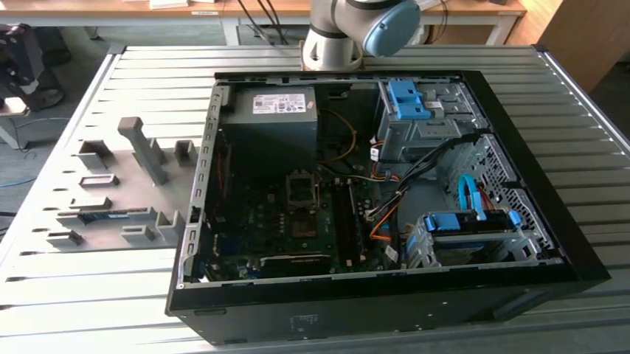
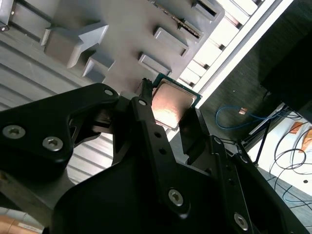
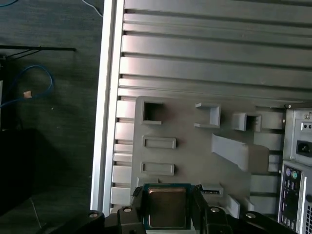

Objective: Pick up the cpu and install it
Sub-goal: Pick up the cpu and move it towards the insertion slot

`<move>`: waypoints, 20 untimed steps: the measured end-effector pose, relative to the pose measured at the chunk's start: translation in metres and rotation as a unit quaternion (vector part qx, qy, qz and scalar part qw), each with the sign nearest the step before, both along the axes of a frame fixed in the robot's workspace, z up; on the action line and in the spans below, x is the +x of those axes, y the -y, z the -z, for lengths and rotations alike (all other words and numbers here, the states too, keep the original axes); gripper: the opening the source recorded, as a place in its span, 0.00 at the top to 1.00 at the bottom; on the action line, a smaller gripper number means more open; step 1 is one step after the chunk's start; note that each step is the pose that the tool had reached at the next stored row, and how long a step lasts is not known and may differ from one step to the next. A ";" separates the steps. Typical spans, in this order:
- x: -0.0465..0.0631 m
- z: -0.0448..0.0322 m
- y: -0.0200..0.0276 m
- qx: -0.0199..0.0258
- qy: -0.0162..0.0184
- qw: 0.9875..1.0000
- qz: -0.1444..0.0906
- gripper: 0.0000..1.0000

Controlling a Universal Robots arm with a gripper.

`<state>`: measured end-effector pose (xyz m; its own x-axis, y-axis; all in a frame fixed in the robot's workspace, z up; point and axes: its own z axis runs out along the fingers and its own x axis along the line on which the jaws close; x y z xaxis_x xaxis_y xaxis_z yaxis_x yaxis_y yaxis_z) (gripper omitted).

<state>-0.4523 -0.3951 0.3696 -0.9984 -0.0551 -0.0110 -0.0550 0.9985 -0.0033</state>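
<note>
The cpu (image 3: 168,207) is a thin square chip with a silvery metal face and a green rim. It sits between the two black fingers of my gripper (image 3: 168,214), which is shut on its opposite edges. In the second wrist view the cpu (image 2: 171,101) catches a warm reflection, with my gripper (image 2: 168,113) clamped on it. The chip hangs well above the grey holder tray (image 3: 195,146) on the slatted table. In the exterior view the open computer case (image 1: 512,147) shows the motherboard's dark socket frame (image 1: 300,188).
The grey holder tray (image 1: 108,192) with raised blocks and slots lies at the exterior view's left of the case. A grey power-supply box (image 1: 271,110) fills the case's far corner. Blue drive brackets (image 1: 409,99) and loose cables (image 1: 394,199) crowd the exterior view's right side. The table edge (image 3: 105,97) drops to dark floor.
</note>
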 end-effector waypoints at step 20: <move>0.003 -0.0100 0.0000 -0.005 0.000 1.000 0.000 0.53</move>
<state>-0.4493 -0.3951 0.3796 -0.9984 -0.0554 -0.0104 -0.0552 0.9984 -0.0137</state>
